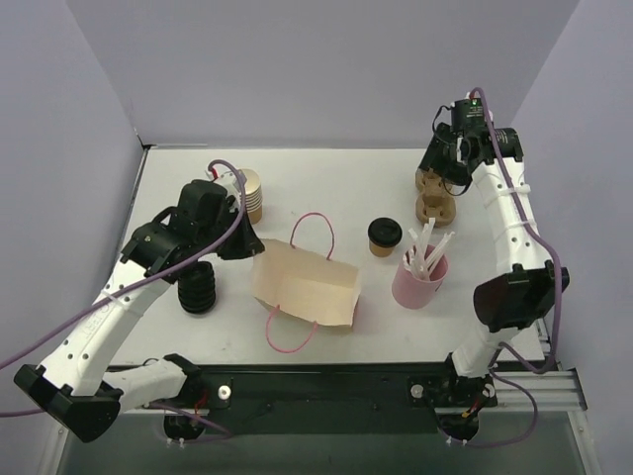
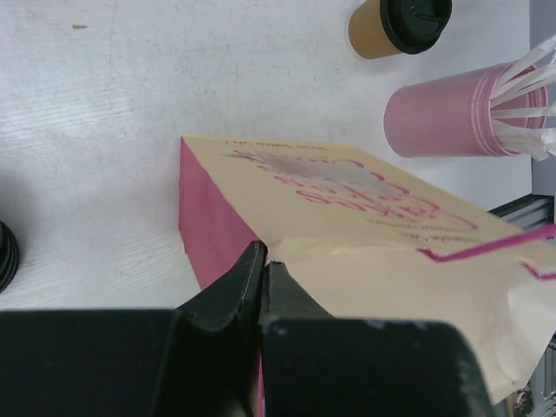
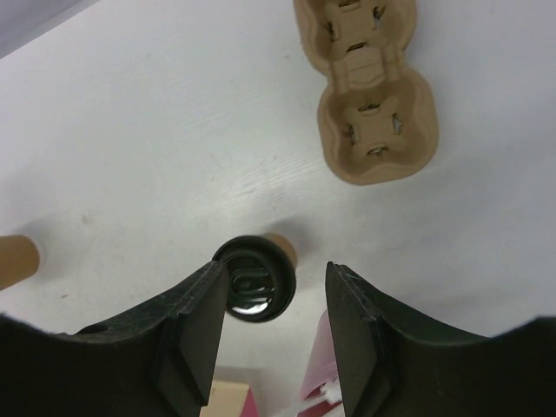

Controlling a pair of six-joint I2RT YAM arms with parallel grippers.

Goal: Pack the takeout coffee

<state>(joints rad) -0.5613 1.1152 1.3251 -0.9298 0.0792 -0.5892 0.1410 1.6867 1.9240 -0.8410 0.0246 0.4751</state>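
Observation:
The takeout coffee (image 1: 384, 236), a small tan cup with a black lid, stands upright right of the tan paper bag (image 1: 302, 287). The bag stands upright with pink handles. My left gripper (image 1: 244, 243) is shut on the bag's left rim; in the left wrist view the closed jaws (image 2: 263, 254) pinch the paper edge of the bag (image 2: 365, 217), and the coffee (image 2: 395, 26) stands at the far top. My right gripper (image 1: 450, 163) is open and empty, high above the table at the back right. In its view (image 3: 276, 271) the coffee (image 3: 256, 278) shows far below between the jaws.
A pink cup with white straws (image 1: 420, 277) stands just right of the coffee. A brown cup carrier (image 1: 435, 196) lies at the back right. A stack of lidless tan cups (image 1: 249, 195) and a stack of black lids (image 1: 198, 287) are at the left.

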